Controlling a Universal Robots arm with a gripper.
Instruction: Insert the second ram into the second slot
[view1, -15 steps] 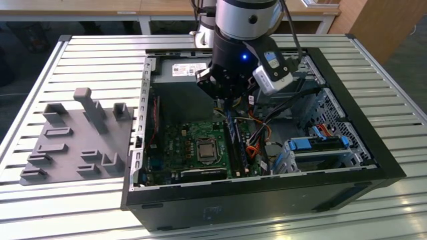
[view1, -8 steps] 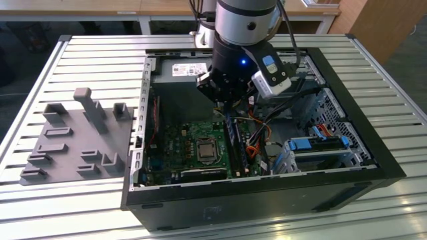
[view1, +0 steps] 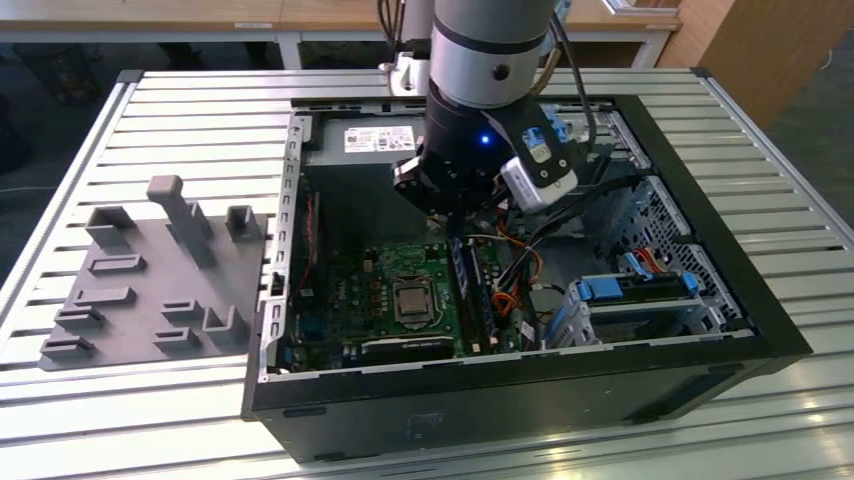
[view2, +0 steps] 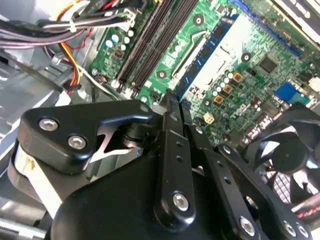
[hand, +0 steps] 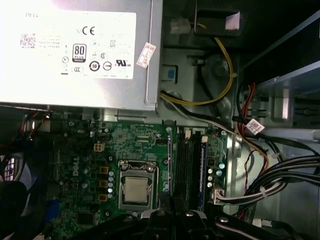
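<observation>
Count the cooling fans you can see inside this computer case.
1. A black fan sits beside the green motherboard in the second wrist view. Others may be hidden, for instance inside the power supply.

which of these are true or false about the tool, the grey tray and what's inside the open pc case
1. The tool hangs over the grey tray. False: it is inside the open case, above the motherboard.
2. The processor sits bare in its socket, with no cooler on it. True.
3. The grey tray lies at the exterior view's right of the case. False: it lies at the left.
4. A yellow cable curves beside the power supply. True.
</observation>
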